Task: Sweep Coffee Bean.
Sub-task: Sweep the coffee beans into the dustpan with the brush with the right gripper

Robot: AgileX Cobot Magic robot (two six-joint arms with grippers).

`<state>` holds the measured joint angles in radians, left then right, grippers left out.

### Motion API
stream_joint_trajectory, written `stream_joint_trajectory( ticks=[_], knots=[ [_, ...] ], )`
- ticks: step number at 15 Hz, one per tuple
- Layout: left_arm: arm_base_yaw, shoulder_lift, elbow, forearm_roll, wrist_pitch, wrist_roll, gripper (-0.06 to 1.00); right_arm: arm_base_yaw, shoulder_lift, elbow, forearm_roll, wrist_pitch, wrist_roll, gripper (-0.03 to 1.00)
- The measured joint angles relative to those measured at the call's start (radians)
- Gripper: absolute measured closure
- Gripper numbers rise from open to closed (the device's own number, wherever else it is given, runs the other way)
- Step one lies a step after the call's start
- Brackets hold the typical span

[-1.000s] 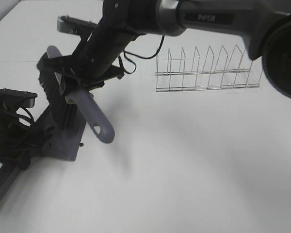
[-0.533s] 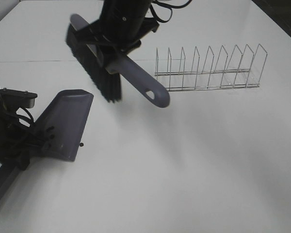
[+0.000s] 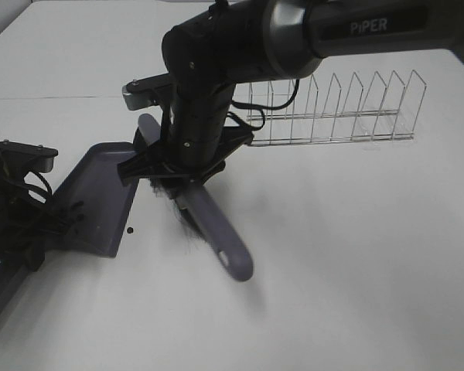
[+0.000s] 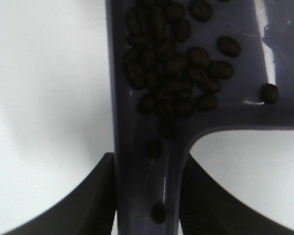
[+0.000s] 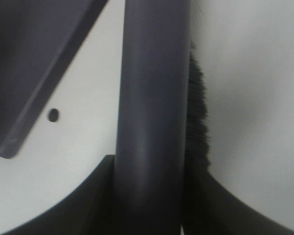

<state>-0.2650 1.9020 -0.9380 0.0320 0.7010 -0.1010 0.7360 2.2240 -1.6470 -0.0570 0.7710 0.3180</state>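
The purple-grey dustpan (image 3: 100,197) lies at the table's left. My left gripper (image 3: 40,230) is shut on its handle (image 4: 147,161). The left wrist view shows the coffee beans (image 4: 171,73) heaped inside the pan near the handle. One stray bean (image 3: 129,229) lies on the table just off the pan's front lip, and it also shows in the right wrist view (image 5: 53,115). My right gripper (image 3: 182,174) is shut on the brush handle (image 5: 152,98). The brush (image 3: 220,239) is down, with its black bristles (image 5: 196,122) on the table beside the pan's lip.
A wire dish rack (image 3: 332,108) stands at the back right, behind the right arm. The left arm's dark gripper shows at the left edge. White table (image 3: 356,270) stretches to the front and right.
The brush rose off the dustpan, swung up and back, then came down onto the table right of the pan's lip. The dustpan and left gripper stayed put.
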Motion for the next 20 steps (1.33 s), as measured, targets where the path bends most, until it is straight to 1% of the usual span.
stream_joint_trajectory(
  ticks=[2, 3, 4, 6, 7, 8, 9, 11, 13, 14, 15, 16, 17, 18, 19, 20],
  knots=[
    [0.000, 0.000, 0.000, -0.004, 0.001, -0.001, 0.61, 0.000, 0.040, 0.000, 0.204, -0.097, -0.061, 0.68],
    [0.000, 0.000, 0.000, -0.013, 0.002, -0.001, 0.61, 0.000, 0.052, 0.000, 0.287, -0.140, -0.103, 0.68],
    [0.000, 0.000, 0.000, -0.032, 0.005, -0.003, 0.61, 0.000, 0.065, 0.000, 0.435, -0.205, -0.173, 0.68],
    [0.000, 0.000, 0.000, -0.039, 0.007, -0.003, 0.61, 0.000, 0.067, 0.000, 0.550, -0.259, -0.245, 0.68],
    [0.000, 0.000, 0.000, -0.040, 0.009, -0.003, 0.61, -0.001, 0.068, 0.000, 0.604, -0.268, -0.277, 0.68],
    [0.000, 0.000, 0.000, -0.040, 0.011, -0.003, 0.61, -0.006, 0.068, 0.000, 0.629, -0.269, -0.296, 0.68],
    [0.000, 0.000, 0.000, -0.040, 0.014, -0.003, 0.61, -0.015, 0.068, 0.000, 0.691, -0.276, -0.358, 0.68],
    [0.000, 0.000, 0.000, -0.040, 0.016, -0.003, 0.61, -0.043, 0.068, -0.007, 0.798, -0.281, -0.525, 0.68],
    [0.000, 0.000, 0.000, -0.042, 0.017, -0.002, 0.61, -0.077, 0.037, -0.025, 0.871, -0.269, -0.688, 0.68],
    [0.000, 0.000, 0.000, -0.043, 0.017, -0.002, 0.61, -0.091, 0.006, -0.026, 0.879, -0.264, -0.738, 0.68],
    [0.000, 0.000, 0.000, -0.043, 0.018, -0.002, 0.61, -0.098, -0.009, -0.029, 0.878, -0.259, -0.749, 0.68],
    [0.000, 0.000, 0.000, -0.043, 0.019, -0.002, 0.61, -0.115, -0.044, -0.033, 0.861, -0.243, -0.758, 0.68],
    [0.000, 0.000, 0.000, -0.041, 0.022, -0.002, 0.61, -0.126, -0.071, -0.035, 0.819, -0.211, -0.752, 0.68],
    [0.000, 0.000, 0.000, -0.032, 0.024, -0.002, 0.61, -0.130, -0.084, -0.038, 0.728, -0.175, -0.709, 0.68],
    [0.000, 0.000, 0.000, -0.014, 0.031, -0.005, 0.61, -0.129, -0.088, -0.038, 0.608, -0.115, -0.629, 0.68],
    [0.000, 0.000, 0.000, 0.050, 0.080, -0.041, 0.61, -0.108, -0.088, -0.013, 0.311, -0.011, -0.386, 0.68]
  ],
)
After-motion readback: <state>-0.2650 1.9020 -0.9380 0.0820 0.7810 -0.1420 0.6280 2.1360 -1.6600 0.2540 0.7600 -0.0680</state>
